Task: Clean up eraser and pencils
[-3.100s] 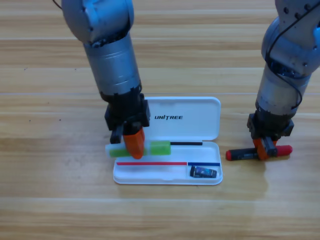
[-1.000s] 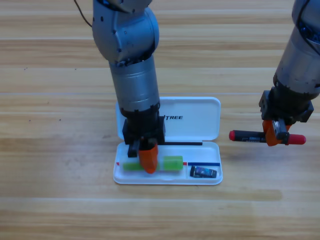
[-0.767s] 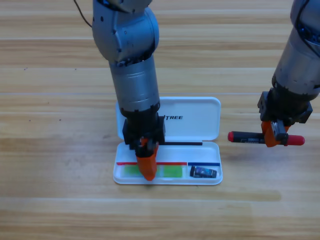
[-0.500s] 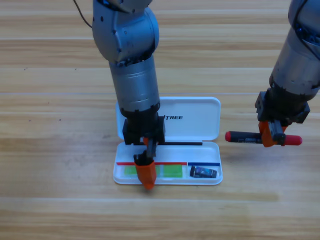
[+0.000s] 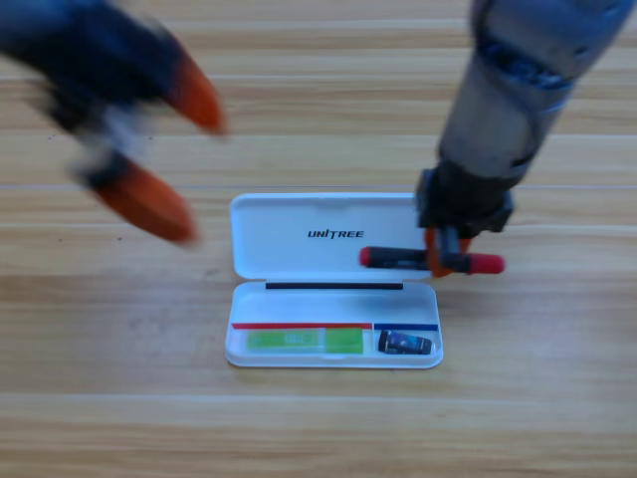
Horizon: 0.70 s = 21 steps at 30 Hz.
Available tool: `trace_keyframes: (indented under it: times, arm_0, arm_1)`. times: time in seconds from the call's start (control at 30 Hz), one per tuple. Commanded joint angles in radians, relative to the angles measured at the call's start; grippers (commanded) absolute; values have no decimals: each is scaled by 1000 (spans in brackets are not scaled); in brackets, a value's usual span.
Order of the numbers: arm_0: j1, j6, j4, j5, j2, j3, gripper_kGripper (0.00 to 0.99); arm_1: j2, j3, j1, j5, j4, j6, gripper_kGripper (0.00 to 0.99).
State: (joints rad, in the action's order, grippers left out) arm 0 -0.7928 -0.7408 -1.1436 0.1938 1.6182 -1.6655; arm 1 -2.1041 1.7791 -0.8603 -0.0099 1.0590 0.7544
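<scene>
Now two grippers show, two pencils, one eraser and one white case. The right gripper (image 5: 447, 254) hangs over the right end of the case's open lid, its orange jaws closed across the black pencil with red ends (image 5: 430, 260). That pencil lies level and crosswise in the jaws, gripped nearer its right end: the long part sticks out to the left of the jaws over the lid, with one red tip above the white, and the short part, with the other red tip, sticks out to the right past the lid's edge, above the wooden table (image 5: 557, 398).

The left gripper (image 5: 169, 154) is large and blurred at the upper left, well apart from the case and everything in it. Its two orange jaws stand wide apart with nothing between them.

The white case (image 5: 398, 219) lies open, lid away from the lower edge, tray toward it. The green-and-white pencil (image 5: 304, 341) rests flat in the long left compartment of the tray, well below and to the left of the right gripper's jaws. The eraser (image 5: 405, 343), black with a blue part, sits in the small right compartment, below the right gripper's jaws and a little to their left.
</scene>
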Motion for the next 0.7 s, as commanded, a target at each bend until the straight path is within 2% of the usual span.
trace_keyframes:
  times: [0.03, 0.17, 0.27, 0.7]
  arm_0:
    - [18, 84, 13, -68, -428, 130, 990]
    - [18, 155, 94, -151, -583, 237, 990]
    - [18, 192, 104, -181, -597, 260, 990]
    - [18, 215, 105, -168, -603, 293, 989]
  arm_1:
    - [-183, 97, -63, -13, 24, -23, 0]
    - [-251, 163, -66, -13, 26, -30, 0]
    - [-278, 203, -71, -13, 24, -37, 0]
    - [-301, 246, -89, -15, 30, -66, 0]
